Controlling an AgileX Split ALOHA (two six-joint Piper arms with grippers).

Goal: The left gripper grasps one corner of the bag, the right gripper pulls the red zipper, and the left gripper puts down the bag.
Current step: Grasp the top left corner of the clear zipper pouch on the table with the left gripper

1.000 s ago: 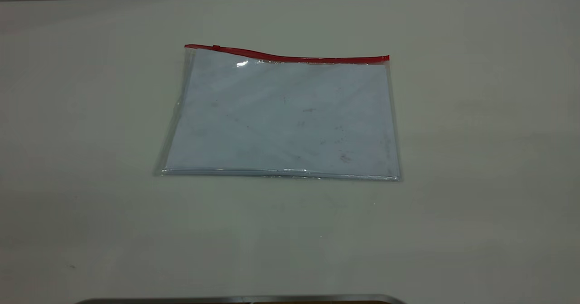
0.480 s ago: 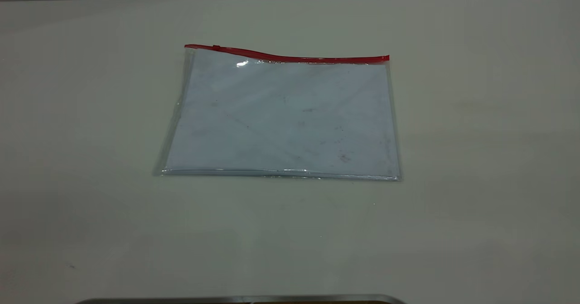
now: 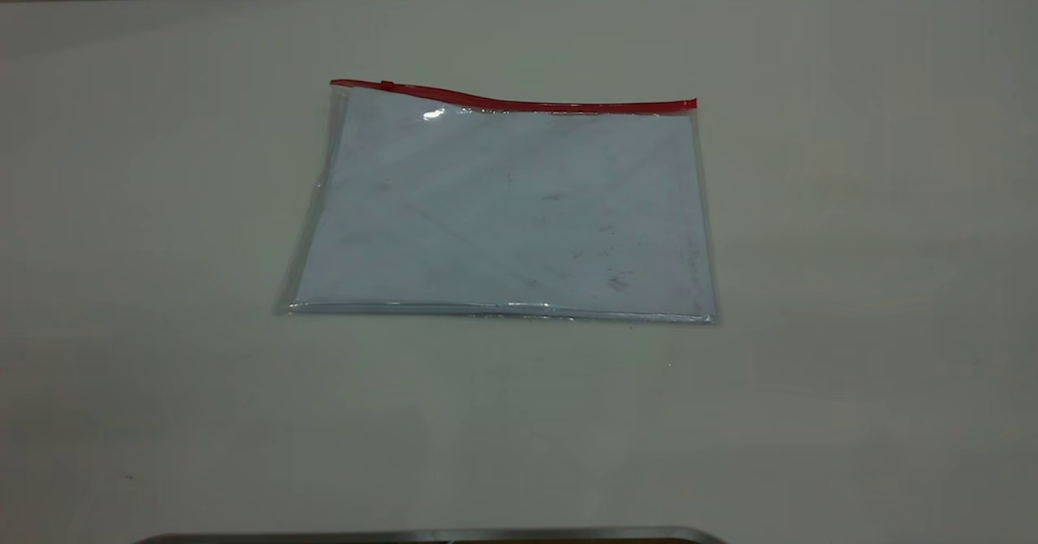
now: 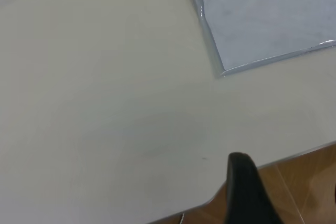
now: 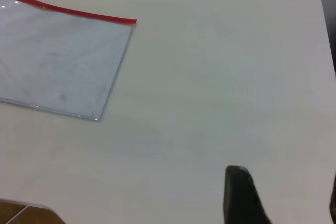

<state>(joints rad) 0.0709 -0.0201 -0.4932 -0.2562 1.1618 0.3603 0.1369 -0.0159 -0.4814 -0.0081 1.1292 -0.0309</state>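
One bag (image 3: 503, 212) lies flat on the surface (image 3: 851, 284), red zipper (image 3: 519, 104) along its far edge. My left gripper (image 4: 286, 192) and right gripper (image 5: 283, 195) hover well apart from it, both spread.

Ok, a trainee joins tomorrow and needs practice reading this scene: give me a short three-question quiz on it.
1. True or false: the bag lies flat on the table, with no gripper touching it.
2. Multiple choice: in the exterior view, the red zipper runs along the bag's A) near edge, B) far edge, C) right edge.
3. Fill in: the zipper's slider tab sits near the strip's ___ end in the exterior view.

Key: 1 true; 2 B; 3 left.
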